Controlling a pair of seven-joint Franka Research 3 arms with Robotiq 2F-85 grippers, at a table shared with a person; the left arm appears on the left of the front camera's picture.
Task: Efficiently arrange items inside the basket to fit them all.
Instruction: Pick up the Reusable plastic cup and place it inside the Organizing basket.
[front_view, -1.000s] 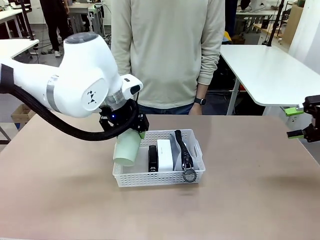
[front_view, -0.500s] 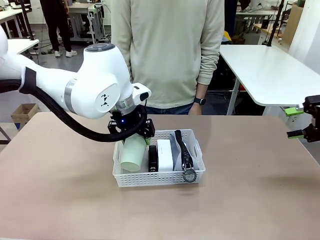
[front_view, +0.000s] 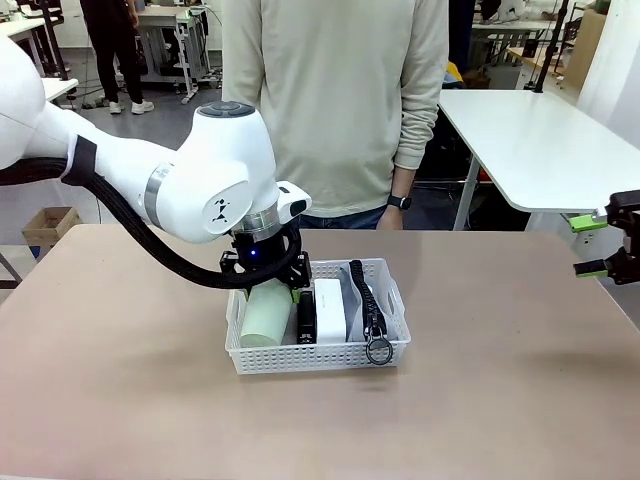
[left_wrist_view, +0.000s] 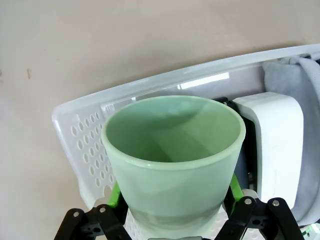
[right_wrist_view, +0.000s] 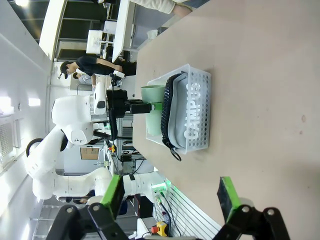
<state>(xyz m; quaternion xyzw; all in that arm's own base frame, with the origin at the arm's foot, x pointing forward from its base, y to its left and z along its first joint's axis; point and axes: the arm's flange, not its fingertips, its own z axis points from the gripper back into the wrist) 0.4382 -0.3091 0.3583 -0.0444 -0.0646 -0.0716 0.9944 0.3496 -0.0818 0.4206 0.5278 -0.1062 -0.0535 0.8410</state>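
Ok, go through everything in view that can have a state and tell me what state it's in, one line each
Left gripper: shut on the pale green cup.
Pale green cup: held, tilted, over the basket's left end.
Right gripper: open, holding nothing.
Grey pouch: zipped, standing on edge in the basket.
Basket: on the table, partly filled.

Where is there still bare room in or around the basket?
The basket is crowded: pouch, white box and stapler fill its right and middle, and the left gripper holds the cup over the left end. Bare tabletop lies open toward the right gripper and in front.
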